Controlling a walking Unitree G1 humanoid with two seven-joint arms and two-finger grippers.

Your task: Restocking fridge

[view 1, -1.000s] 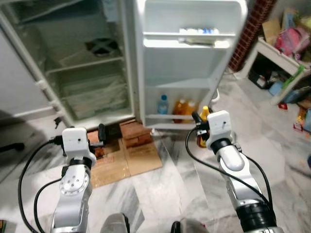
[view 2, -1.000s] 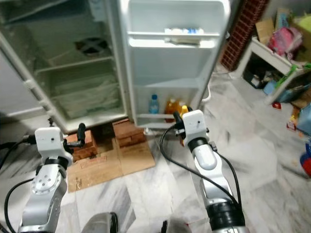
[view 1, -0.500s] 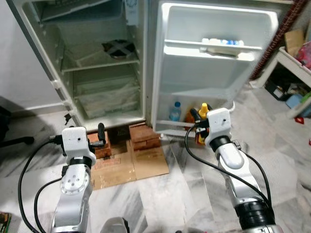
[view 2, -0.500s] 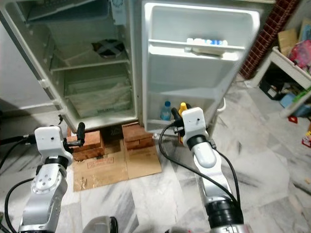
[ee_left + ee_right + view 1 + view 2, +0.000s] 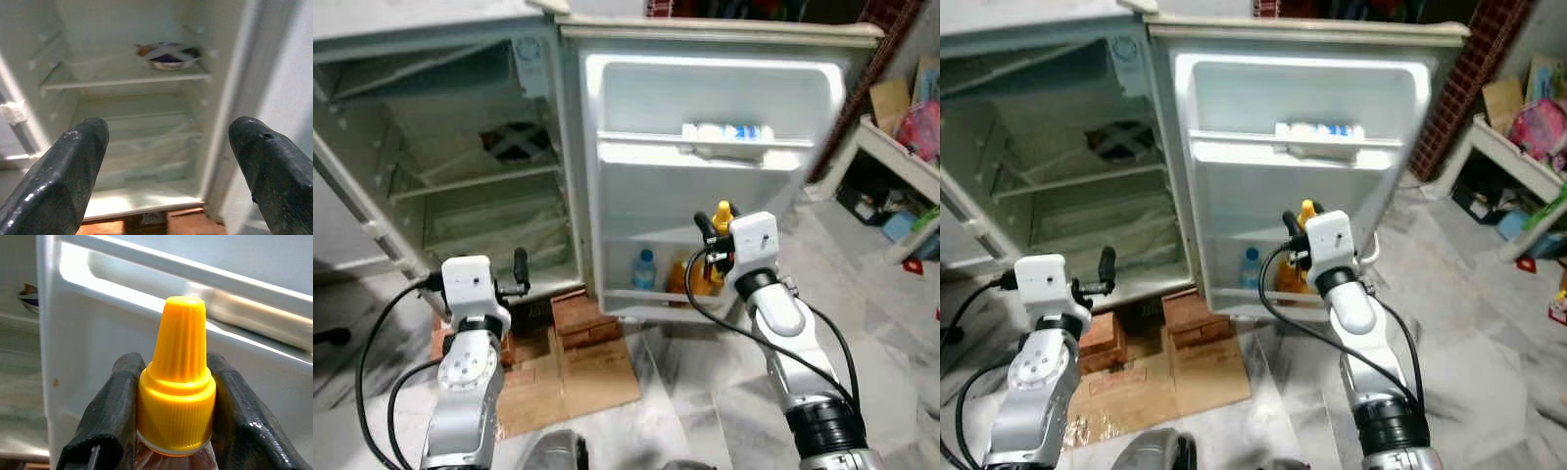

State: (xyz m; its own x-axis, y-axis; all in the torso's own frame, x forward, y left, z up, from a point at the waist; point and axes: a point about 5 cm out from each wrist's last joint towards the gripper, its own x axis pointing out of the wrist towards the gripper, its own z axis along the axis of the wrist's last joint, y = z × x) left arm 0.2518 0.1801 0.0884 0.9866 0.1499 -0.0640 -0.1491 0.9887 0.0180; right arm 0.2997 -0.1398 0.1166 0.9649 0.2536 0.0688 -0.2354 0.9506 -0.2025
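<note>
Item: yellow-capped bottle [image 5: 176, 377], brownish contents, clamped at the neck between the two fingers [image 5: 113, 416] of the right gripper [image 5: 713, 233]. Position: held upright before the open fridge door [image 5: 705, 186], above the lower door shelf [image 5: 651, 296], not yet set down.

Change since a second ago: the bottle is carried higher against the door, and the head camera now looks more squarely at the fridge.

Meaning, as judged: approach finished; placement on a door shelf is the step in hand.

Lower door shelf: a small water bottle [image 5: 645, 268] and orange bottles [image 5: 690, 277] already stocked. Upper door shelf: a white and blue bottle lying on its side.

Fridge interior [image 5: 132, 98]: a covered dish [image 5: 167, 53] on the shelf; a crisper below.

Left gripper [image 5: 520, 271]: fingers apart, empty, facing the interior.

Floor: bricks [image 5: 589, 315] and cardboard [image 5: 570, 372] under the fridge.
</note>
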